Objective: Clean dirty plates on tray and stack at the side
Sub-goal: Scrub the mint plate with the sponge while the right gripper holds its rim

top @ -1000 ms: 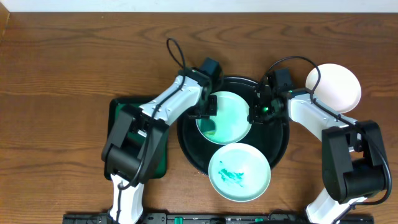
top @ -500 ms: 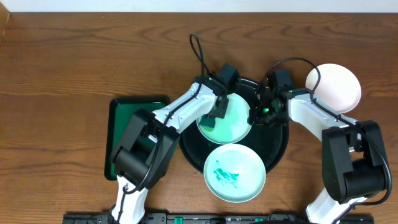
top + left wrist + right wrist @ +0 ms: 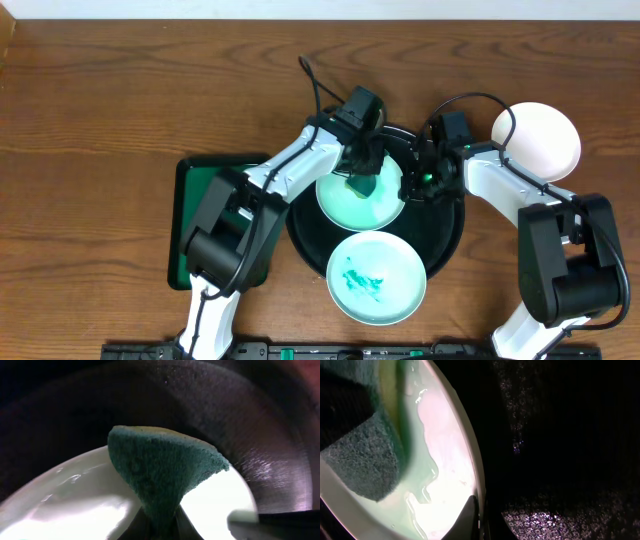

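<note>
Pressing a teal-green scouring sponge [image 3: 160, 470] onto the pale-mint round plate [image 3: 350, 205], left fingers [image 3: 133, 529] clamp it; right fingers [image 3: 469, 518] pinch that plate's rim.

**Left wrist view: sponge held over a plate on the tray**

The left gripper [image 3: 161, 525] enters from the bottom centre of the frame. Its two dark fingers [image 3: 189, 529] pinch the narrow lower end of a teal-green sponge [image 3: 160, 465], which widens upward into a wedge with a coarse, fibrous face. Behind the sponge, a glossy white plate [image 3: 75, 505] spans the lower frame from left to right, with wet highlights at lower left. The black tray [image 3: 240, 425] fills the upper frame, its speckled surface curving toward the raised rim at upper right. A blurred pale shape [image 3: 242, 521] at lower right cannot be identified.
</note>
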`<action>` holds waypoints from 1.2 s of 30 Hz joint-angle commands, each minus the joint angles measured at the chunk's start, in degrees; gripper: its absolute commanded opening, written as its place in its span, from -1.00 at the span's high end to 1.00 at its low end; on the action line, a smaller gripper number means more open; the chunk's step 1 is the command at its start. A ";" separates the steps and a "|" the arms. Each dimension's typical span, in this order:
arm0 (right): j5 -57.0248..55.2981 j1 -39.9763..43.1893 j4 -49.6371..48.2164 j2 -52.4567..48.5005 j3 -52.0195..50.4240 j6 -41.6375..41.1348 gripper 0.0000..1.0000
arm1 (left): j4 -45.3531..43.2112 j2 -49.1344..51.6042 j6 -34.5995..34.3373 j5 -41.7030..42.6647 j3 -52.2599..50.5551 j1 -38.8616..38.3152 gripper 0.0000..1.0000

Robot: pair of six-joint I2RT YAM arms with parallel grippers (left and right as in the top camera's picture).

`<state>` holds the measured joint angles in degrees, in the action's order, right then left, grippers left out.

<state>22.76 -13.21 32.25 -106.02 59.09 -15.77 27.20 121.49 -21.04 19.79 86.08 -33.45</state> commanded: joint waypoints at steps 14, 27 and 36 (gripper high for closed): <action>-1.99 -0.13 0.92 -0.61 -0.09 1.05 0.97 | 1.20 7.15 -20.11 12.92 1.79 8.31 0.86; -1.97 -0.13 1.09 -0.61 -0.09 1.01 0.97 | 18.49 7.21 -10.47 -7.74 1.53 15.19 0.85; -2.19 -0.11 1.20 -0.61 -0.09 0.46 0.97 | 27.28 7.17 -13.75 -27.36 1.53 15.58 0.86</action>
<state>23.73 -13.54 31.90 -106.02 59.55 -15.90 51.13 124.44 -31.51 20.78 90.70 -21.74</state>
